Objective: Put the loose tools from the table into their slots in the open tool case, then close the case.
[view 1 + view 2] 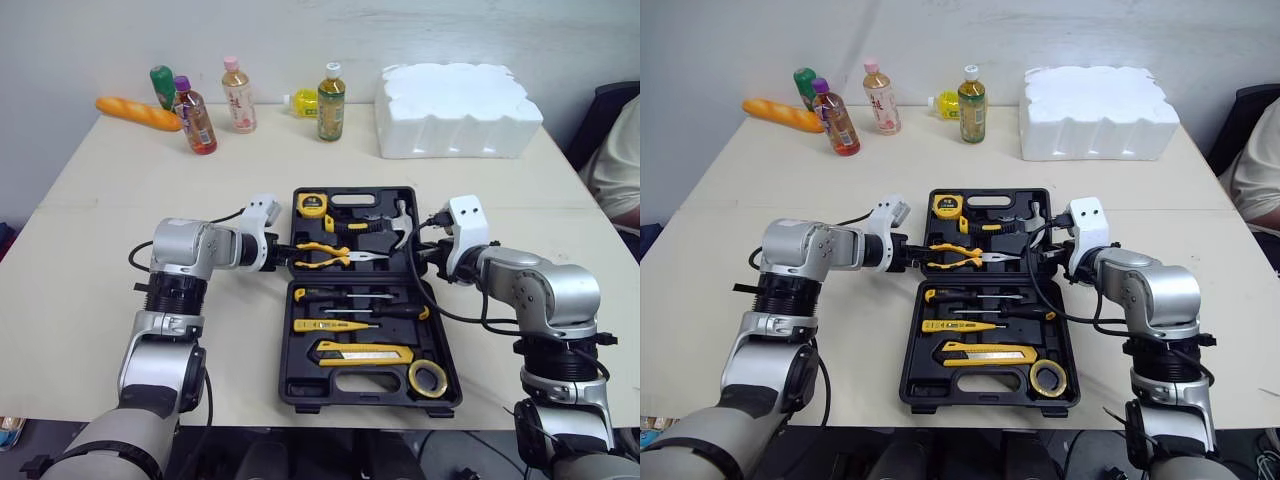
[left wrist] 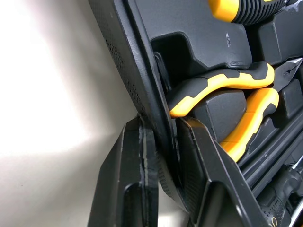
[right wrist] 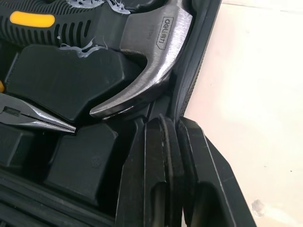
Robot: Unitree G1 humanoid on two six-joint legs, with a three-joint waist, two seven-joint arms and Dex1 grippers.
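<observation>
The black tool case [image 1: 286, 345] lies open in the middle of the table. Its far half holds a tape measure [image 1: 311, 205], a hammer [image 1: 385, 225] and yellow-handled pliers [image 1: 330, 255]. The near half holds screwdrivers [image 1: 345, 297], a yellow utility knife [image 1: 362, 352] and a tape roll [image 1: 427, 377]. My left gripper [image 1: 283, 253] is shut on the far half's left wall [image 2: 128, 52], just beside the pliers' handles [image 2: 222, 82]. On the opposite side, my right gripper [image 1: 428, 258] is shut on the right wall [image 3: 199, 47], next to the hammer head [image 3: 151, 71].
Several drink bottles [image 1: 238, 95] and a bread loaf [image 1: 138, 113] stand along the table's far left. A white foam box [image 1: 455, 110] sits at the far right. A person [image 1: 620, 170] is at the right edge of the view.
</observation>
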